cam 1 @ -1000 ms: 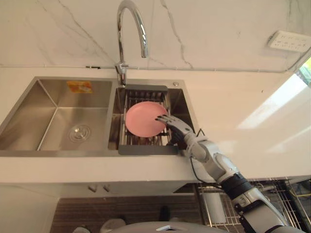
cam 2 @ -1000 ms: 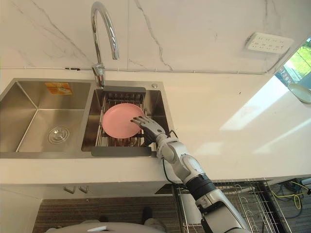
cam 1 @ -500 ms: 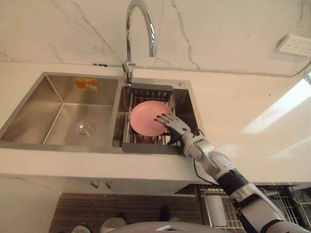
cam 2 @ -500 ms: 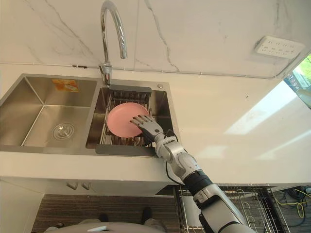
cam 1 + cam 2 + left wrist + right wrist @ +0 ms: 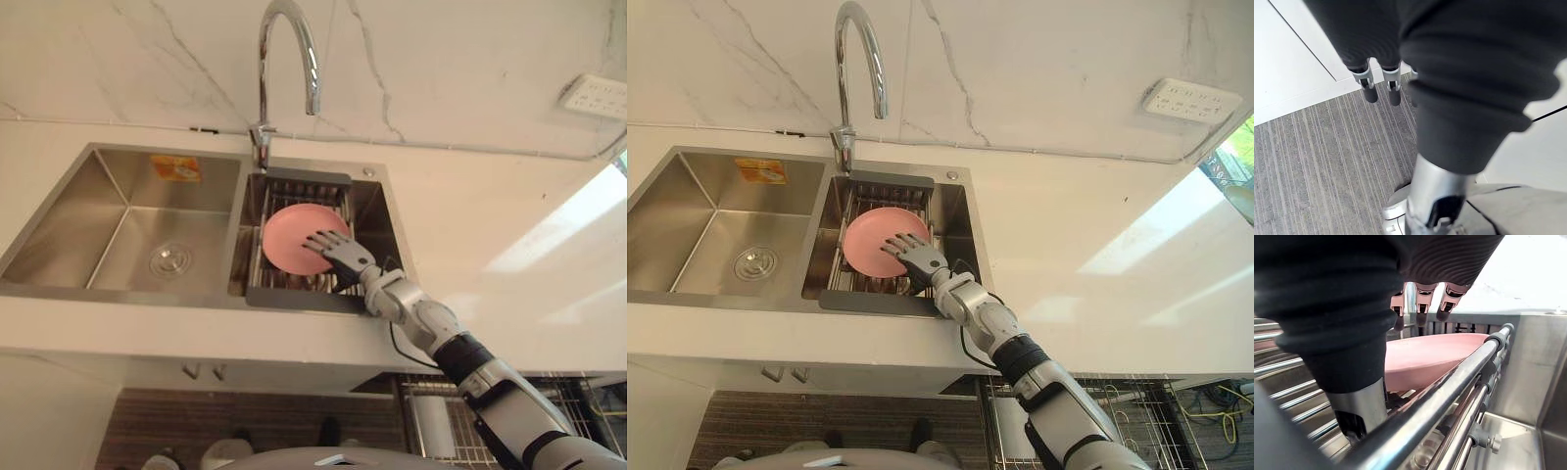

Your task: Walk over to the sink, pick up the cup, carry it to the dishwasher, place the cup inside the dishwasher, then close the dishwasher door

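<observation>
A pink plate [image 5: 289, 233] leans tilted in the dish rack [image 5: 294, 295] that sits in the sink's right basin. My right hand [image 5: 339, 256] reaches in from the lower right, and its straight, spread fingers [image 5: 1420, 308] lie over the plate's near right edge [image 5: 1430, 355]. It is open and grips nothing. Whether the fingertips touch the plate I cannot tell. My left hand [image 5: 1382, 84] hangs low over a grey striped floor with its fingers straight, holding nothing.
A tall curved faucet [image 5: 285, 59] rises behind the rack. The left basin [image 5: 147, 235] holds only its drain. White counter [image 5: 490, 245] runs to the right, with a wall socket [image 5: 598, 95] above. A wire dishwasher rack [image 5: 441, 416] shows below the counter at lower right.
My right hand has slid a little to the left, further over the pink plate. The camera shifted slightly between frames. The plate stays in the rack.
</observation>
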Robot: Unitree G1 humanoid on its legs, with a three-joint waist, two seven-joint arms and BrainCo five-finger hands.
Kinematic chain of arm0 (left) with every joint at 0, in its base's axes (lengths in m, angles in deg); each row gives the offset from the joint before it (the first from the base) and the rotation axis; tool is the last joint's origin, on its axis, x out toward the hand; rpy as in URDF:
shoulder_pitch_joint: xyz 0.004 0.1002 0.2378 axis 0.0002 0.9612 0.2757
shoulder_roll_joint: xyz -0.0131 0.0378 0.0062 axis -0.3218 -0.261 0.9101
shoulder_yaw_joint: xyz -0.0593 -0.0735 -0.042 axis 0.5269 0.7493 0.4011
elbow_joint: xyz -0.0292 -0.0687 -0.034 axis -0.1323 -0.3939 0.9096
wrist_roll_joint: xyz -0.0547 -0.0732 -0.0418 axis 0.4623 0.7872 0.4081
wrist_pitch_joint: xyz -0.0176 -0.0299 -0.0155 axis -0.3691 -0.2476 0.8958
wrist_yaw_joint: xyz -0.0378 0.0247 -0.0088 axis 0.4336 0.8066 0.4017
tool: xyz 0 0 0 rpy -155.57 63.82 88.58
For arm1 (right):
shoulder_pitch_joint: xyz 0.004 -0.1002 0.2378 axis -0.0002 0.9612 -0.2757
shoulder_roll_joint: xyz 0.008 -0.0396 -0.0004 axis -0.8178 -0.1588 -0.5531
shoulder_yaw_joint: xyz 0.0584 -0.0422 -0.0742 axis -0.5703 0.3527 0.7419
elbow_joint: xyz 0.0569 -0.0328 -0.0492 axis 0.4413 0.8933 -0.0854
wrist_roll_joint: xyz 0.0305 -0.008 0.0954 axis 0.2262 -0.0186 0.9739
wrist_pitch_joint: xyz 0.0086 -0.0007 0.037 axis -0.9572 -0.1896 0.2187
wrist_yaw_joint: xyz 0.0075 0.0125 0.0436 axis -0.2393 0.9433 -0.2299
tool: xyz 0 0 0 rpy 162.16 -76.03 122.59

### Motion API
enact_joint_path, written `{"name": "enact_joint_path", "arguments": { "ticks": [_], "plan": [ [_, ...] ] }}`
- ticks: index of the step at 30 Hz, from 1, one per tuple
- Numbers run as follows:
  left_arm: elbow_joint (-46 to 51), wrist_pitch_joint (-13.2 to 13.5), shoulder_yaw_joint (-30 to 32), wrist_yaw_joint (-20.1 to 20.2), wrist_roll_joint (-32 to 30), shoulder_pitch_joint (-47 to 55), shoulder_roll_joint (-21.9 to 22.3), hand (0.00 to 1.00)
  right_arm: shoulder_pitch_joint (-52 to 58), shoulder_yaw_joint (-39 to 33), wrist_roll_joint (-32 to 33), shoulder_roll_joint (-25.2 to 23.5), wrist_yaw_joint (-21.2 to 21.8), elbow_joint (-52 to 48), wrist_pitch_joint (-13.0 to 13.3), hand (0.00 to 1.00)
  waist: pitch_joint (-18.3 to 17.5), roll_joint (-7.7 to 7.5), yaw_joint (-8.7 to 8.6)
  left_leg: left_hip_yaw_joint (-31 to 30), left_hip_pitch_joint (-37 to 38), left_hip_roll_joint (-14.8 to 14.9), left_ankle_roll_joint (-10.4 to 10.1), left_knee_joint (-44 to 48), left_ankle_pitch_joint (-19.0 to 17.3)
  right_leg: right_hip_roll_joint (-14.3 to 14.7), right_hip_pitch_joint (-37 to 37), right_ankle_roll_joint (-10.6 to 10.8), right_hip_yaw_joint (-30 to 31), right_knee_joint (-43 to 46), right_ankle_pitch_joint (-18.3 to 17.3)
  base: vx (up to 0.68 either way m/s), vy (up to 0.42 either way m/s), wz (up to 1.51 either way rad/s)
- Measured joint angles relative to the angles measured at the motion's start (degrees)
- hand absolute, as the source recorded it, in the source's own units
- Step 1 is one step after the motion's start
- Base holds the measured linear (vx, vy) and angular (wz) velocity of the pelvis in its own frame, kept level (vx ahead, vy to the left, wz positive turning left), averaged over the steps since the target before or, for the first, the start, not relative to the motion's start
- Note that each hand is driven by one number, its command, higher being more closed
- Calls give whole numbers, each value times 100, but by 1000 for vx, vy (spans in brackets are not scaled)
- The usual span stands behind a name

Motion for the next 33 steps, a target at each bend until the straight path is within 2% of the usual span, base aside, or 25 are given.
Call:
{"name": "enact_joint_path", "arguments": {
  "ticks": [3, 5, 8, 11, 19, 27, 30, 33],
  "plan": [
    [-11, 78, -6, 1, -4, 8, -6, 0, -223, 5, -35, -91, -415, 487, -18, 0, 1, -5, 14, -40, 1, -1, -4, -28, 26, -3, 36, 3, -36, 0, -3, -58, -1, 7],
    [-9, 113, -10, -1, 68, 9, -26, 0, -317, 5, -250, -127, -995, 809, -133, 0, 9, -20, 56, -102, 6, -2, -37, -102, 64, -3, 49, 38, -92, 0, -53, -53, -9, 13],
    [-8, 142, -9, -7, 166, 6, -39, 0, -315, 6, -403, -157, -1555, 1065, -266, 0, 10, -20, 132, -129, 11, 1, -47, -167, 104, -1, 56, 34, -158, 0, -65, -27, -8, 10],
    [-5, 199, -2, -12, 164, 20, -43, 0, -314, 8, -459, -226, -1839, 1256, -403, 0, 10, -20, 176, -141, 8, 1, -48, -170, 109, -5, 62, 18, -185, 1, -54, -5, -3, 6],
    [0, 217, 27, -11, 137, 35, -38, 0, -312, 5, -412, -372, -2046, 1507, -568, 0, 10, -21, 183, -142, 73, -4, -14, -174, 129, -8, 84, 16, -184, 37, -47, 4, 0, 0],
    [149, 235, 24, -40, 175, 147, -39, 0, -312, -11, 64, -393, -2235, 1521, -655, 0, 11, -20, 222, -193, 83, -5, -12, -167, 130, -6, 104, 15, -200, 13, -47, -23, 2, 1],
    [173, 232, 27, -86, 343, 178, -47, 0, -312, -18, 307, -391, -2374, 1553, -780, 0, 13, -18, 260, -249, 71, -6, -14, -166, 133, -4, 104, 18, -224, 9, -50, -26, 0, 4],
    [178, 358, 46, -145, 521, 240, -55, 0, -312, -78, 532, -406, -2628, 1688, -859, 0, 14, -15, 277, -275, 54, -4, -16, -164, 140, -4, 102, 31, -251, 10, -62, -14, 0, 3]
  ]
}}
